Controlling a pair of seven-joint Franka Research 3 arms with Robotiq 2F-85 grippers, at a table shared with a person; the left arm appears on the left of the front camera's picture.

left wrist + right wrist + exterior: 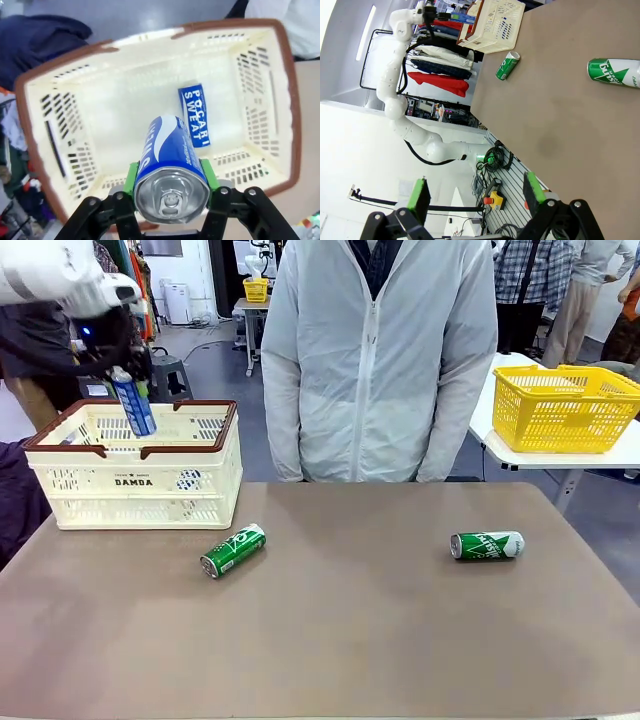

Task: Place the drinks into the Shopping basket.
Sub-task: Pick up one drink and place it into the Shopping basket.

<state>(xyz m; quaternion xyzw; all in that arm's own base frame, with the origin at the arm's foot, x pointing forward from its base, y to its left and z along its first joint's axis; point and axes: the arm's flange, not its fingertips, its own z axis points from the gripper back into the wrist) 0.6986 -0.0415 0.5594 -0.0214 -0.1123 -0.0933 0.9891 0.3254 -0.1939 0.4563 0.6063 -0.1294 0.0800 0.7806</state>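
A green can [615, 73] is cut off by the right wrist view's edge.

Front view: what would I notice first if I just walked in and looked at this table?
Probably the left gripper holding a blue can over the cream Shopping basket at the table's far left; another blue can already lies inside. Then two green cans lying on the brown table, one near the basket, one to the right.

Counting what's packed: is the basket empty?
Not empty: a blue can lies on the basket floor, under the left gripper's held can.
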